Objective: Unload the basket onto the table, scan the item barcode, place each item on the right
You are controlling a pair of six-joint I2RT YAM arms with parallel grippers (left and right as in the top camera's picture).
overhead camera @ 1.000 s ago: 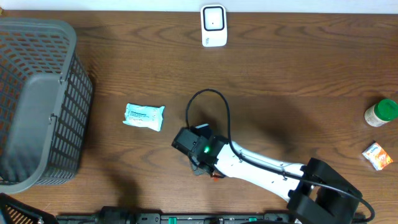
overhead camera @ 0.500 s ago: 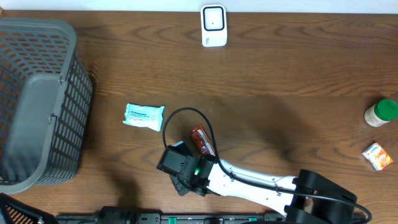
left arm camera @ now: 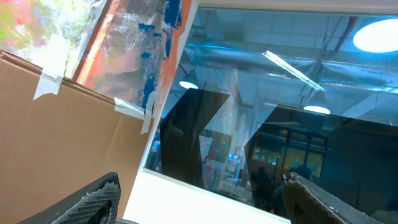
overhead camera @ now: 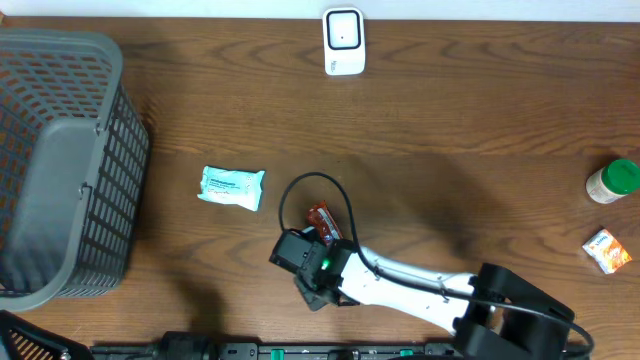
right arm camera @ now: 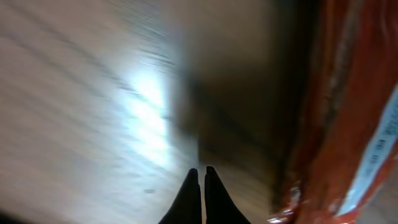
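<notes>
Lying diag., red pkt (overhead camera: 320, 216) seemingly runs upper-left to lower-right.

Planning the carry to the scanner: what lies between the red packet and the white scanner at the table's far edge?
The overhead view shows the arm's black cable looping just beyond the red packet. Past it, bare table up to the scanner.

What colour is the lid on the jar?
The lid is green; overhead view shows it best.
</notes>
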